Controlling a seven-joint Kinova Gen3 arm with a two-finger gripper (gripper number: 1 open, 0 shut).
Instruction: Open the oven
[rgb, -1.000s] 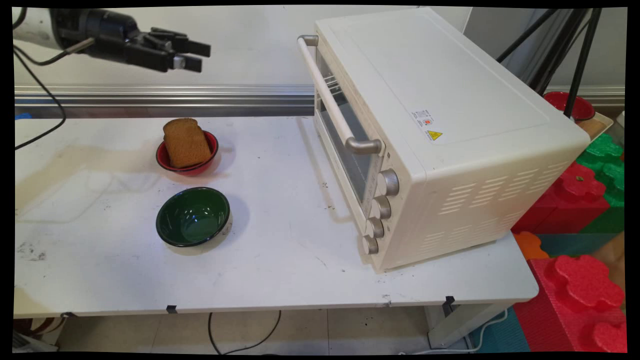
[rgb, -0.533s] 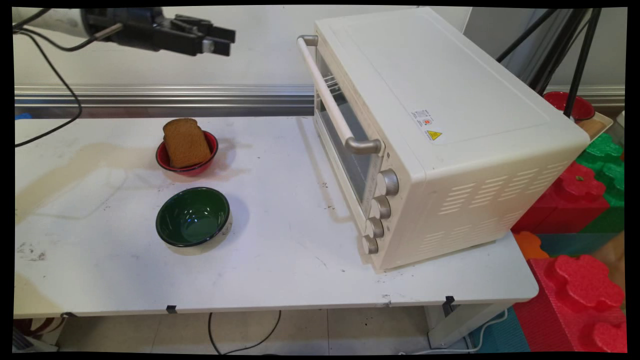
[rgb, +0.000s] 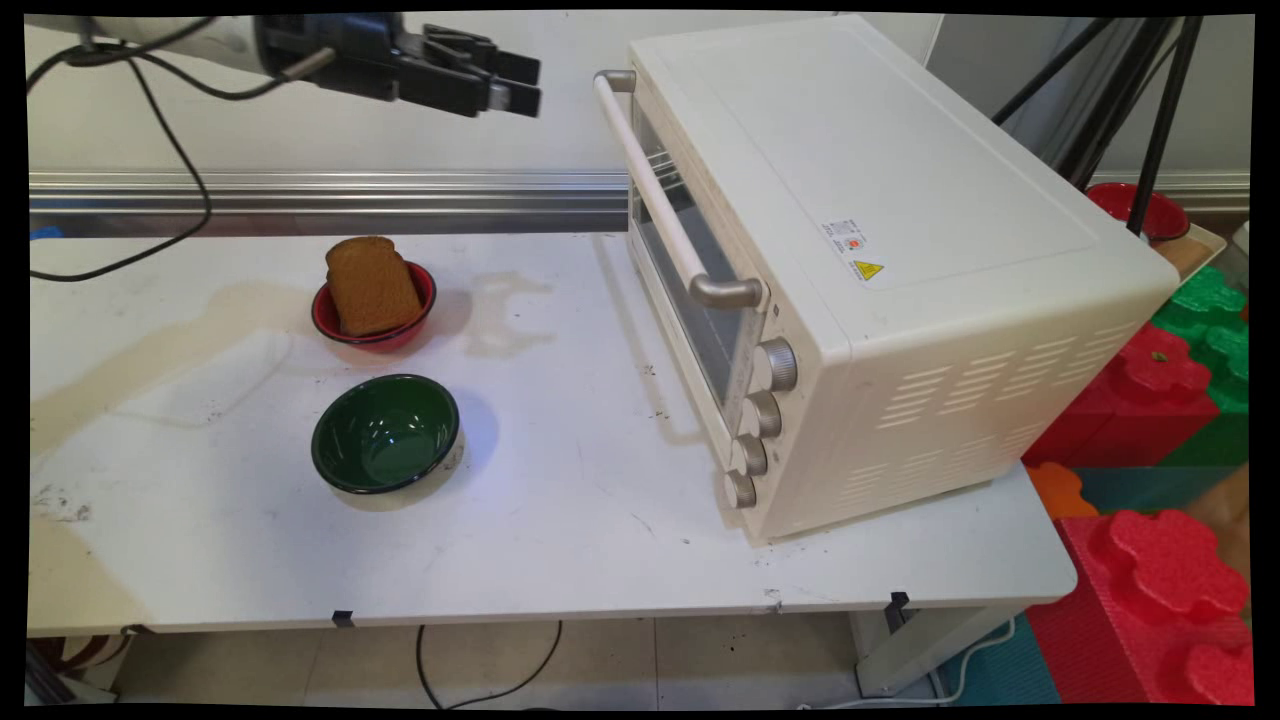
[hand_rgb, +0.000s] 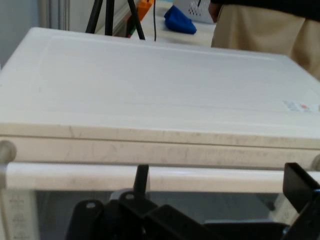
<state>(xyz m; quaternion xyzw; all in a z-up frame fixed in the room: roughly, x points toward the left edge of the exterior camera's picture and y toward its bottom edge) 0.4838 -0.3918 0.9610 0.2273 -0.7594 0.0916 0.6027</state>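
Gripper (rgb: 528, 85) open, facing oven handle (rgb: 660, 195)

Cream toaster oven (rgb: 880, 270), door shut

Its long handle (hand_rgb: 150, 176) lies level just ahead of the parted jaws, the flat top beyond.

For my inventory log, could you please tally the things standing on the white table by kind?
Bowls: 2, a red bowl and a green bowl
Bread slices: 1, the bread slice standing in the red one
Toaster ovens: 1, the toaster oven
Total: 4
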